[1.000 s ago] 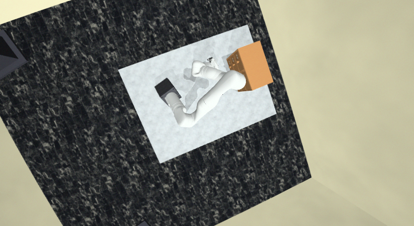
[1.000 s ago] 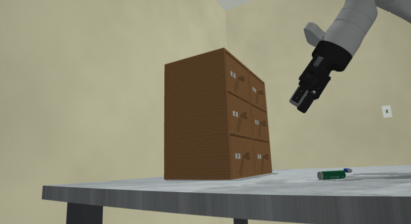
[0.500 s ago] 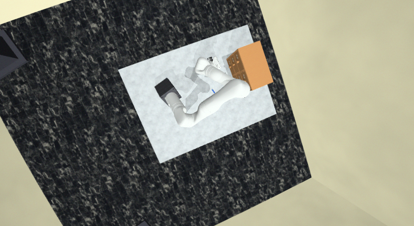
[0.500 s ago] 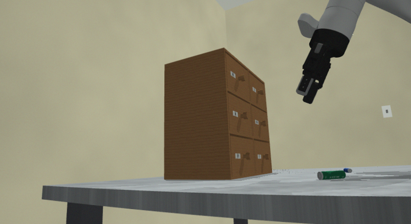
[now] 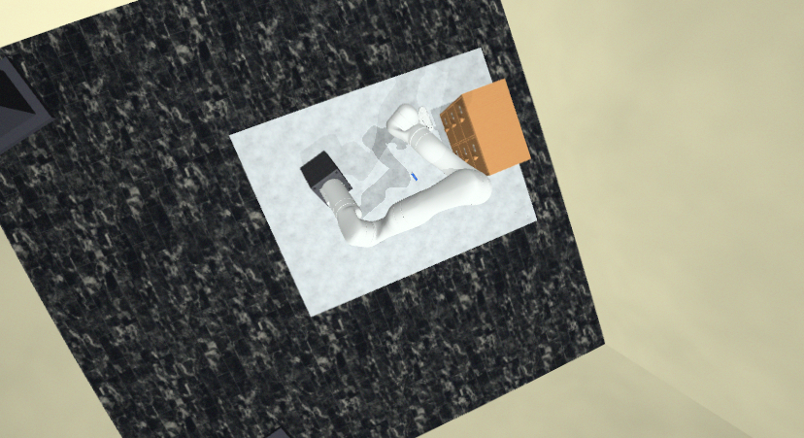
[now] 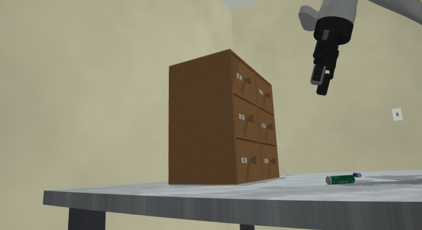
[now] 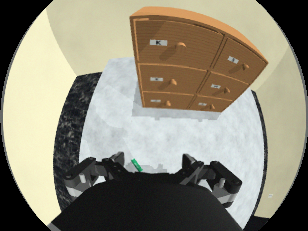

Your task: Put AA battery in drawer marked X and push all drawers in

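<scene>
The small chest [image 5: 494, 128] [image 6: 202, 119] [image 7: 200, 17] stands upright with six drawers in two columns, all pushed in. The top left drawer reads K in the wrist view; the other labels are too small to read surely, so I cannot tell which is X. A green battery [image 6: 340, 179] [image 7: 136, 165] and a smaller-looking blue battery [image 5: 414, 176] [image 6: 357, 174] lie on the table; which is the AA cannot be told. My gripper [image 6: 319, 88] [image 7: 153, 160] is open and empty, pointing down, high above the table in front of the chest. In the top view the arm mostly hides it.
The white table [image 5: 292, 254] [image 6: 147, 196] [image 7: 110, 94] carries the chest near one edge. The arm [image 5: 430, 201] reaches across the table from its dark base [image 5: 320, 168], and its elbow is close beside the chest in the top view.
</scene>
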You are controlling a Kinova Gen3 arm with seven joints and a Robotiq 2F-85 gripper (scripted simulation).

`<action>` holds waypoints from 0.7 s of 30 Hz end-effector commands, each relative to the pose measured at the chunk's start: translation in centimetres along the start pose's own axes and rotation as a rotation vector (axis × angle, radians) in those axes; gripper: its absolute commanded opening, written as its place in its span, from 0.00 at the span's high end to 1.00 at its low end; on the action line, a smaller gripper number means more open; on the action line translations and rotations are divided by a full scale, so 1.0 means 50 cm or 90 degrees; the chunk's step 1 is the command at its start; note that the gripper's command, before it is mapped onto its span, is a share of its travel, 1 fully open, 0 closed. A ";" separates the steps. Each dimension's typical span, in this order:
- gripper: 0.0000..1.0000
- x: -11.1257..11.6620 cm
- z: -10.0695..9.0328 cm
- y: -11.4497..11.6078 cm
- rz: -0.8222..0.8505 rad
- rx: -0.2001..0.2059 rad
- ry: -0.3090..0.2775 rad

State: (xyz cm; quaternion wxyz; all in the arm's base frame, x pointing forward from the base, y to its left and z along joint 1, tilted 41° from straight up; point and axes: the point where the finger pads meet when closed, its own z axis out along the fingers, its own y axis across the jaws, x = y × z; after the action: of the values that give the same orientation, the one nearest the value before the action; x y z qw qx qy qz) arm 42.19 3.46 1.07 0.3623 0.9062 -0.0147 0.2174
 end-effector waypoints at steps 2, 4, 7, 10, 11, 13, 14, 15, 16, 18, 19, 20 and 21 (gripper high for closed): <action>0.00 0.012 -0.017 0.000 0.013 0.005 -0.023; 0.00 0.010 -0.024 0.000 0.013 0.005 -0.040; 0.00 0.006 -0.035 0.000 0.013 0.005 -0.064; 0.00 0.003 -0.045 0.000 0.013 0.005 -0.088; 0.00 0.003 -0.045 0.000 0.013 0.005 -0.088; 0.00 0.002 -0.049 0.000 0.013 0.006 -0.096; 0.00 0.001 -0.052 0.000 0.013 0.006 -0.104; 0.00 -0.001 -0.055 0.000 0.013 0.006 -0.111; 0.00 -0.002 -0.059 0.000 0.013 0.006 -0.118; 0.00 -0.004 -0.065 0.000 0.013 0.006 -0.132; 0.00 -0.005 -0.068 0.000 0.013 0.006 -0.139; 0.00 -0.006 -0.070 0.000 0.013 0.006 -0.146; 0.00 -0.007 -0.073 0.000 0.013 0.006 -0.152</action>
State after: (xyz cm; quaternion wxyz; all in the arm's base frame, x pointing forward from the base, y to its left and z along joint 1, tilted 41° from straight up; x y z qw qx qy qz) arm 40.14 5.68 3.01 0.3551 0.9261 -0.0579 0.1133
